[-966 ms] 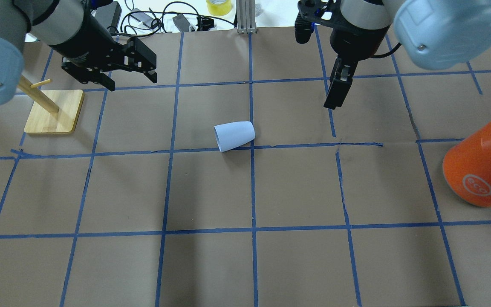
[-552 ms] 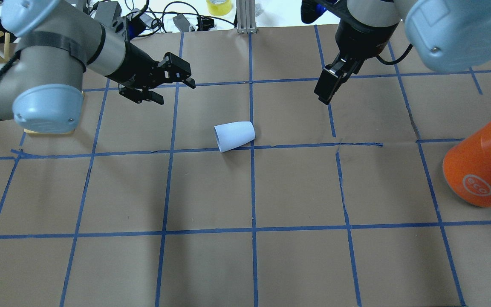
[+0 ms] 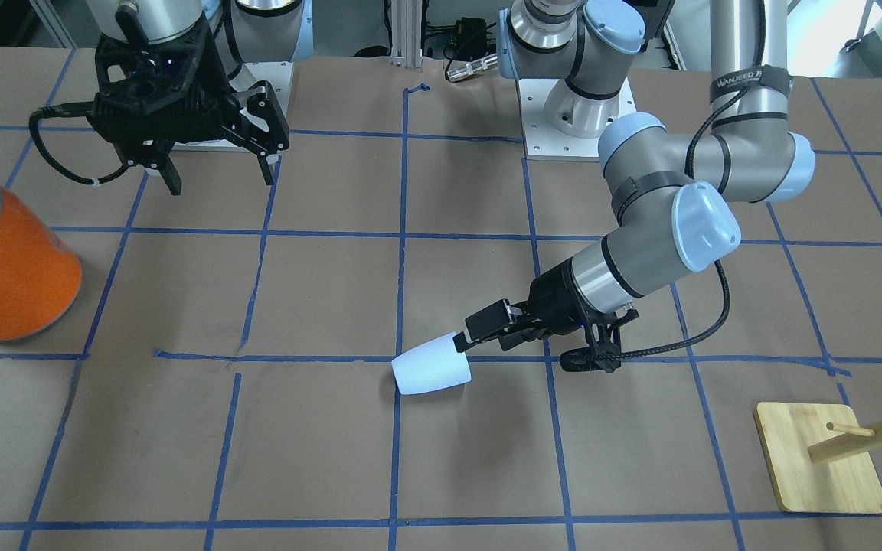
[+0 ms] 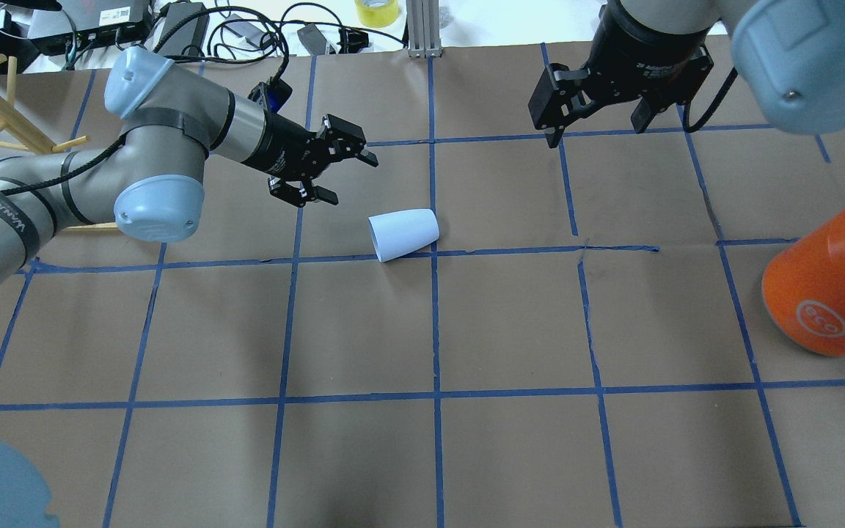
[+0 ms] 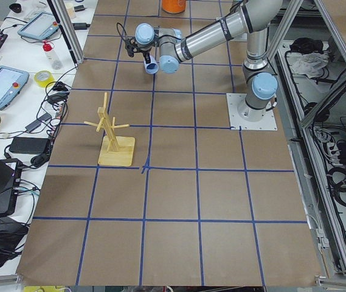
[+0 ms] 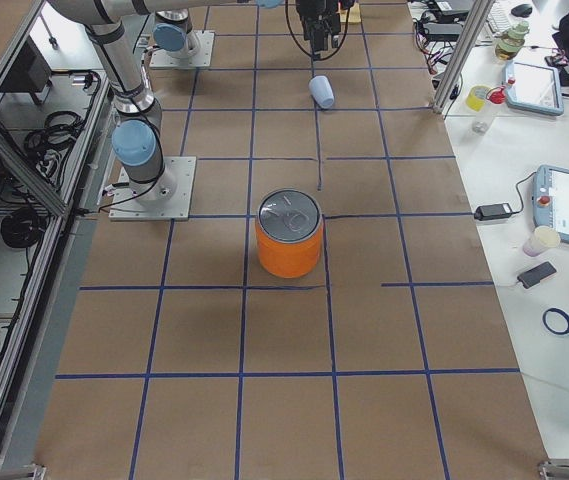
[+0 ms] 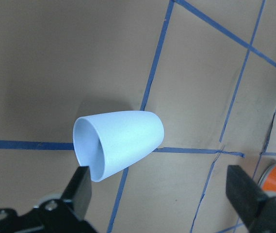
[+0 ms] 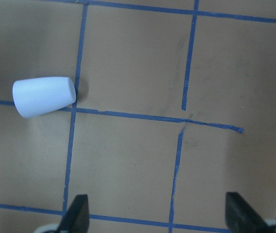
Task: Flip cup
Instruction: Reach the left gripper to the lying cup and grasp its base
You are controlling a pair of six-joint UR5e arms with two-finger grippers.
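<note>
My left gripper point(image 4: 352, 180) hung, fingers apart, well above the cup point(image 4: 403, 234) lying sideways; I judged one finger should slip inside its rim

Silver links point(image 3: 736, 38), blue joint caps point(image 3: 705, 226), black end effectors point(image 4: 351, 180), cable point(image 3: 726, 300).

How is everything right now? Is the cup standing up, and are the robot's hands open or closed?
cup: lying on its side, mouth facing the left gripper, not flipped yet.
left gripper: open, fingers still well above the cup, holding nothing.
right gripper: open, away from the cup, holding nothing.
orange can: standing upright, silver top on.
wooden rack: standing upright, nothing on its pegs.
</note>
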